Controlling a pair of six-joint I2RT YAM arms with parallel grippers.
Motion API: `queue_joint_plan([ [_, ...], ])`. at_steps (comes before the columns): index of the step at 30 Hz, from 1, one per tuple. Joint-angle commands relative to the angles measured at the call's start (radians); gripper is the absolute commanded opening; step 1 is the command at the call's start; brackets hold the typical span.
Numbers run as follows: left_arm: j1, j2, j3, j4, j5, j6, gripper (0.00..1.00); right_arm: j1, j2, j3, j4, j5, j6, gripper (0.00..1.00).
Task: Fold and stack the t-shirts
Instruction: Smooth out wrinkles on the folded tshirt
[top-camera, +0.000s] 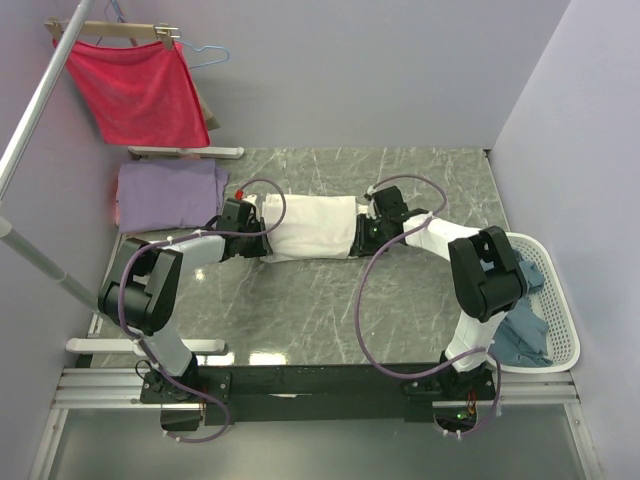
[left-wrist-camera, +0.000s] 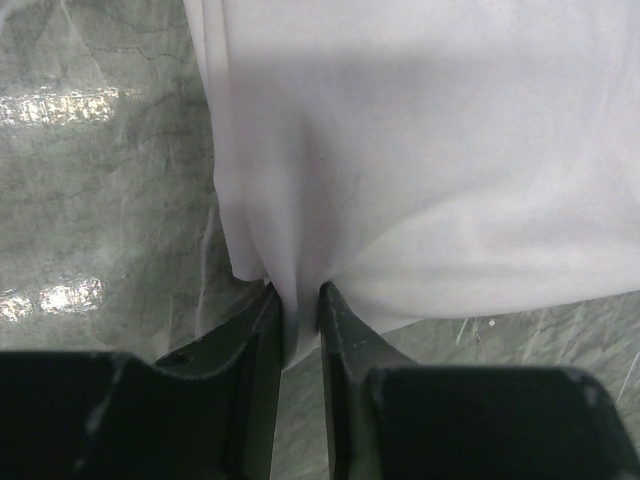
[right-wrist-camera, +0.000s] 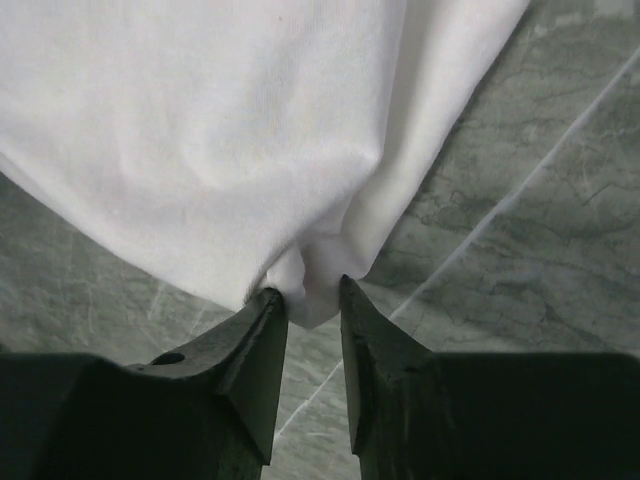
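Far left and up high, a red cloth (top-camera: 135, 88) hangs from a wooden hanger (top-camera: 112, 30) on the slanting metal rail (top-camera: 40, 100), with a pale blue wire hanger (top-camera: 207, 55) just beside it. Below that, the lavender t-shirt (top-camera: 165, 195) lies folded in a neat rectangle on the grey-green marbled counter (top-camera: 300, 310), hard by the left wall. Next along, the left arm stretches toward the middle, and the left pincer (top-camera: 243, 222) sits at the left end of the white t-shirt (top-camera: 312, 228), just right of the lavender one. The left wrist view makes it plain: both fingers (left-wrist-camera: 262, 350) are squeezed together on a pinch of white cloth, the fabric gathered into a crease running up from the tips. The white shirt itself lies as a long folded band across the middle of the counter, between the two arms, plain white side showing. On to its right end, and there's the right pincer (top-camera: 372, 225), likewise clamped. The right wrist view shows its fingers (right-wrist-camera: 262, 340) nipping a small bunched corner of the white shirt, with marble visible beneath and to the right. Far right, the white slotted laundry basket (top-camera: 562, 300) sits against the wall, and the grey-blue t-shirt (top-camera: 525, 335) lies crumpled inside it, partly hidden behind the right arm.
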Motion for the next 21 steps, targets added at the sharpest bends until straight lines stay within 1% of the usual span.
queue_joint_plan([
  [1, -0.005, 0.003, 0.01, 0.001, 0.007, 0.007, 0.24, 0.005, 0.014, 0.05, 0.037, 0.046, -0.024, 0.21],
  [2, -0.005, 0.004, 0.013, -0.002, 0.007, 0.007, 0.2, 0.005, 0.008, 0.045, 0.046, 0.054, -0.022, 0.16],
  [3, -0.005, 0.007, 0.014, -0.002, 0.005, 0.009, 0.2, 0.004, 0.004, 0.037, 0.049, 0.059, -0.021, 0.11],
  [4, -0.005, 0.007, 0.013, -0.002, 0.004, 0.009, 0.19, 0.004, -0.01, 0.034, 0.049, 0.068, -0.019, 0.03],
  [5, -0.005, 0.009, 0.013, -0.003, 0.002, 0.009, 0.16, 0.004, -0.018, 0.028, 0.057, 0.089, -0.016, 0.0],
  [7, -0.005, 0.006, 0.008, -0.003, -0.001, 0.009, 0.1, 0.002, -0.035, 0.016, 0.06, 0.105, -0.015, 0.0],
  [9, -0.005, 0.006, 0.01, -0.008, -0.016, 0.012, 0.07, -0.004, -0.049, 0.004, 0.054, 0.128, -0.01, 0.0],
  [10, -0.004, 0.007, 0.01, -0.012, -0.022, 0.014, 0.03, -0.009, -0.053, -0.001, 0.048, 0.135, -0.007, 0.0],
  [11, -0.004, 0.009, 0.013, -0.021, -0.029, 0.017, 0.01, -0.013, -0.058, -0.009, 0.04, 0.143, 0.004, 0.0],
  [18, 0.002, 0.012, 0.011, -0.032, -0.064, 0.037, 0.01, -0.038, -0.095, -0.064, -0.029, 0.278, 0.043, 0.0],
  [21, 0.002, 0.016, 0.013, -0.02, -0.039, 0.04, 0.01, -0.042, -0.093, -0.075, -0.026, 0.263, 0.037, 0.0],
])
